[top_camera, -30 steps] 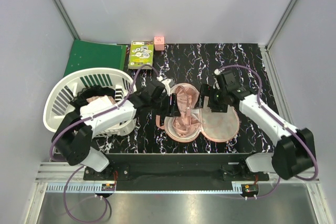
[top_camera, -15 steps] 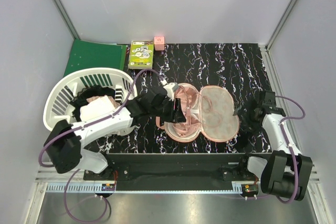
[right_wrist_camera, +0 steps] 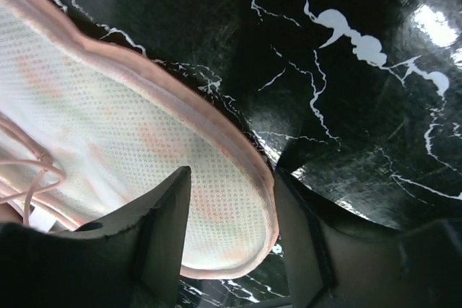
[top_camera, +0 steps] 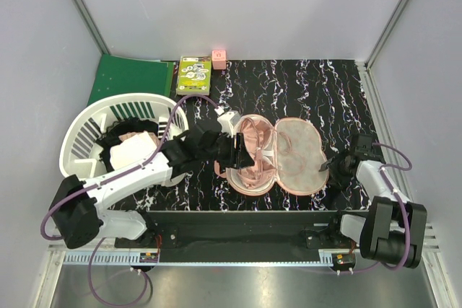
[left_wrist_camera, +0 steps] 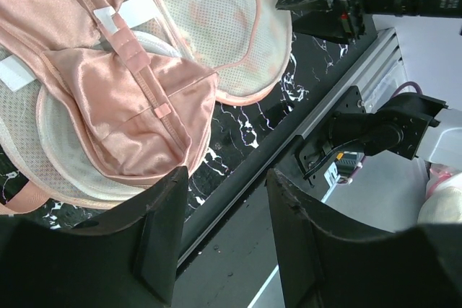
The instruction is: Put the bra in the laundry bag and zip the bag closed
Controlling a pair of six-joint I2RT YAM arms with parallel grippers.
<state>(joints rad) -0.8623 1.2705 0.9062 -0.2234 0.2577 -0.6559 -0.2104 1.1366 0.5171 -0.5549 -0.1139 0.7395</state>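
The laundry bag [top_camera: 299,155] lies open and flat on the black marble table, mesh faces up. The salmon-pink satin bra [top_camera: 257,137] lies folded in its left lobe; it also shows in the left wrist view [left_wrist_camera: 123,95] on the mesh [left_wrist_camera: 224,34]. My left gripper [top_camera: 240,155] hovers over the bra's near-left side, open and empty [left_wrist_camera: 224,232]. My right gripper [top_camera: 326,166] is open at the bag's right edge. In the right wrist view the pink-edged rim [right_wrist_camera: 238,149] of the mesh flap runs between its fingers [right_wrist_camera: 162,236].
A white slatted basket [top_camera: 85,129] with white and black clothes stands at the left. A green folder [top_camera: 130,77], a green box [top_camera: 195,75] and a small pink cube [top_camera: 219,57] lie at the back. The table's front rail is just in front of the bag.
My right arm left the bag's middle, swung out to the right, and now sits at the bag's right edge. My left arm reached further over the bra. The right lobe now lies open.
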